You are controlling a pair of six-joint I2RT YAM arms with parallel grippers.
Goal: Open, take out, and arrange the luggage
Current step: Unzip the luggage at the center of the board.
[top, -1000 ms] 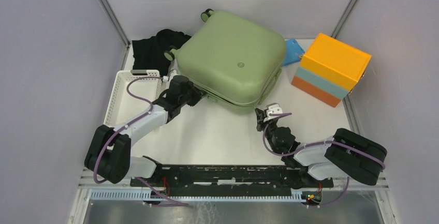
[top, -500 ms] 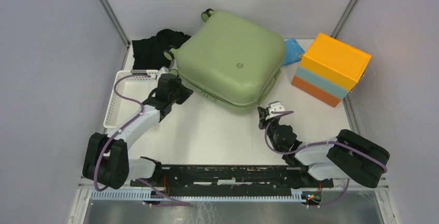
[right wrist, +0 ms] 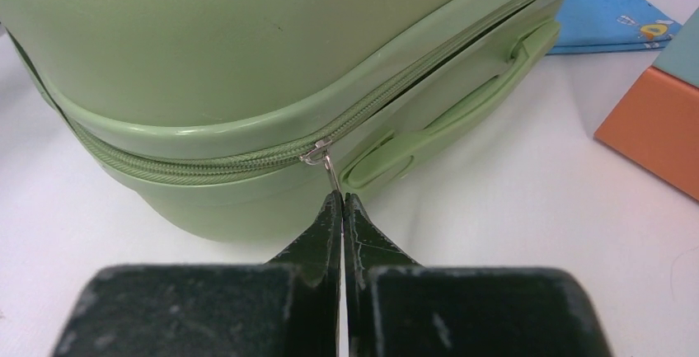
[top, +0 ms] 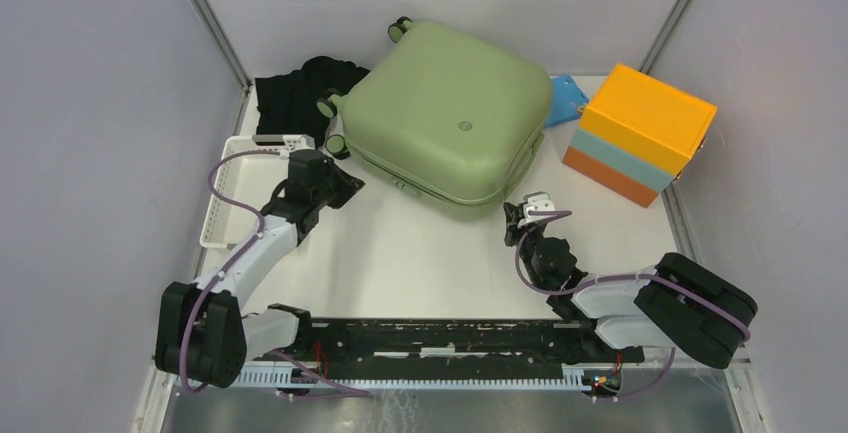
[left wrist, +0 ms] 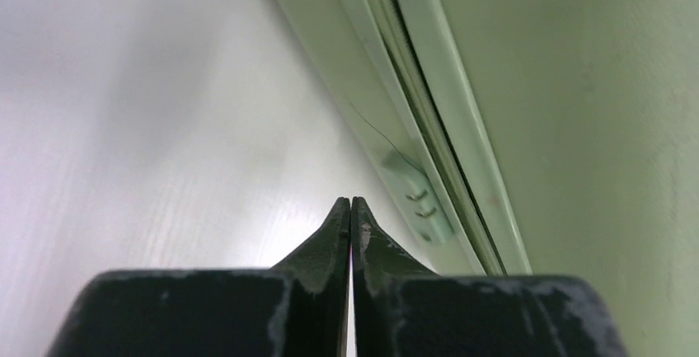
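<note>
The sage-green luggage (top: pixel 445 113) lies flat and closed at the back middle of the table, its black wheels (top: pixel 328 106) to the left. In the right wrist view its zip runs round the shell (right wrist: pixel 206 35), and a small metal zip pull (right wrist: pixel 328 167) hangs beside the moulded handle (right wrist: pixel 449 122). My right gripper (right wrist: pixel 340 196) is shut on the lower end of that pull, at the luggage's near right corner (top: pixel 520 215). My left gripper (left wrist: pixel 351 202) is shut with nothing in it, just off the luggage's near left side (left wrist: pixel 577 85), over bare table (top: pixel 345 185).
An orange and light-blue box (top: pixel 640 133) stands at the right. A blue cloth (top: pixel 567 98) lies between it and the luggage. A white perforated basket (top: pixel 225 193) sits at the left edge, under my left arm. A black cloth (top: pixel 295 93) lies behind the basket.
My left arm has drawn back to the left, away from the luggage's side. My right gripper has shifted slightly right and farther back, still at the zip.
</note>
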